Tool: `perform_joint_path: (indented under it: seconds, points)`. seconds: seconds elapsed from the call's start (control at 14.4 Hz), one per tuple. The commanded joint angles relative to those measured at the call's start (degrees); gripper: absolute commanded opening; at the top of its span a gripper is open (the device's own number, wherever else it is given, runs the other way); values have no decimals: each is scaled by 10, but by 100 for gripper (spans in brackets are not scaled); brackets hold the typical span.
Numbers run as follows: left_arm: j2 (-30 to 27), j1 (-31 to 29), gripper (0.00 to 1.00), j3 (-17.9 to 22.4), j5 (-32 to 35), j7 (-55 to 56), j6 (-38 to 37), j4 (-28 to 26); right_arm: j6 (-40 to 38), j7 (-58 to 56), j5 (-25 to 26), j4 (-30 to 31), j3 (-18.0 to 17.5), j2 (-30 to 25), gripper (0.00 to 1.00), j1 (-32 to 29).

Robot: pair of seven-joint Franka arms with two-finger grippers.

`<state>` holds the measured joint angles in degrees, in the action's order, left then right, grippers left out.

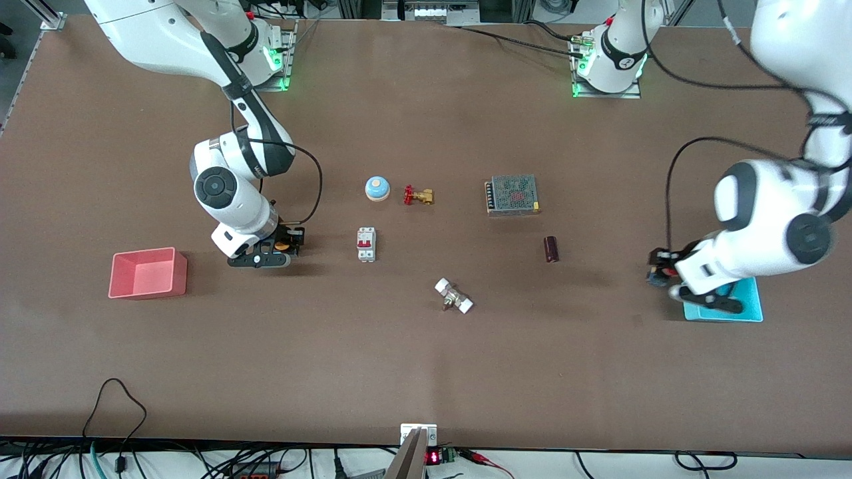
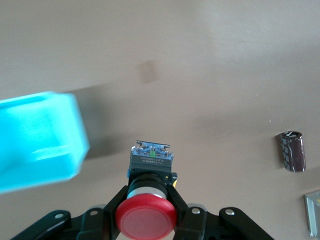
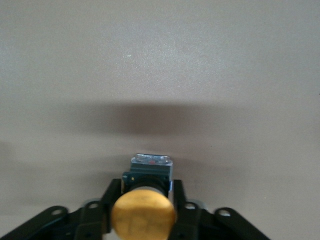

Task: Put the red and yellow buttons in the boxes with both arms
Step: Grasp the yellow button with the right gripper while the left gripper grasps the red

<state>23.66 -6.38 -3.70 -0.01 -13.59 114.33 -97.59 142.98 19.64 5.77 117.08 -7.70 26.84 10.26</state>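
Note:
My left gripper (image 1: 659, 269) is shut on the red button (image 1: 659, 258) and holds it over the table, just beside the cyan box (image 1: 745, 303), on the side toward the table's middle. In the left wrist view the fingers (image 2: 116, 199) clamp the red button (image 2: 146, 218) below its cap, with the cyan box (image 2: 35, 142) to one side. My right gripper (image 1: 285, 249) is closing on the yellow button (image 1: 281, 245) over bare table, beside the pink-red box (image 1: 148, 273). In the right wrist view the yellow button (image 3: 143, 216) sits between the fingers (image 3: 111, 197).
In the table's middle are a blue dome (image 1: 377, 188), a brass valve (image 1: 418, 195), a circuit breaker (image 1: 366, 244), a metal power supply (image 1: 511, 194), a dark capacitor (image 1: 551, 249) and a small white-ended part (image 1: 454, 296). The capacitor also shows in the left wrist view (image 2: 292, 151).

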Motion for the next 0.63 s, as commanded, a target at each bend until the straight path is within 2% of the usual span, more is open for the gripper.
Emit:
perform_joint_path:
  seconds: [0.0, 0.07, 0.28, 0.56]
  points:
    - [-16, -55, 7, 4, 5, -9, -12, 6, 4, 7, 11, -9, -1, 8, 28, 2]
    - [0, -70, 7, 4, 5, -7, -13, 22, 3, 6, 11, -9, 0, 7, 21, 2]
    - [46, -97, 5, 4, 2, -6, -59, 68, -31, -6, 6, -29, 1, -26, 13, -7]
    - [102, -104, 4, 4, 4, -6, -141, 177, -236, -123, -25, -149, 6, -66, 12, -82]
